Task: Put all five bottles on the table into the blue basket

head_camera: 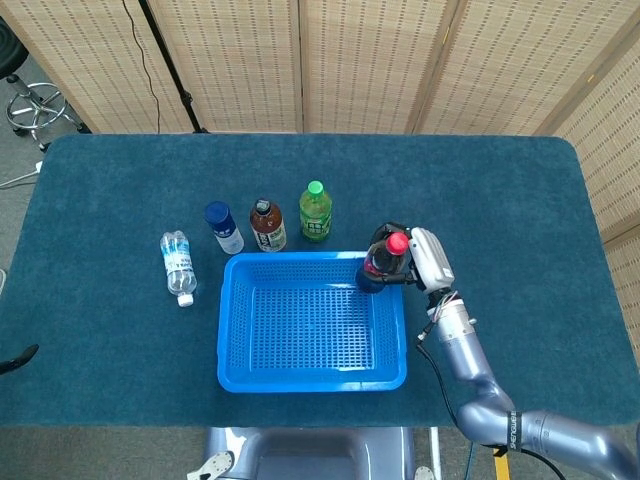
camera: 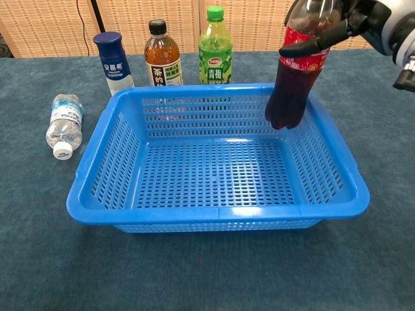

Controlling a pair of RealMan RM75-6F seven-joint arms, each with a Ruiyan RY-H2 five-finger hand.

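My right hand (head_camera: 424, 258) (camera: 376, 23) grips a dark cola bottle (head_camera: 378, 265) (camera: 297, 71) with a red cap, held upright with its base inside the far right corner of the blue basket (head_camera: 240, 370) (camera: 214, 214), just above the floor. Behind the basket stand a green tea bottle (head_camera: 316, 212) (camera: 215, 46), a brown tea bottle (head_camera: 266, 226) (camera: 162, 54) and a blue-capped white bottle (head_camera: 224, 228) (camera: 113, 61). A clear water bottle (head_camera: 178, 266) (camera: 64, 125) lies on its side left of the basket. The tip of my left hand shows at the left edge of the head view.
The dark blue table (head_camera: 520, 220) has open room to the right and behind the bottles. Wicker screens (head_camera: 380, 60) stand behind the table. A stool (head_camera: 35, 105) is at the far left on the floor.
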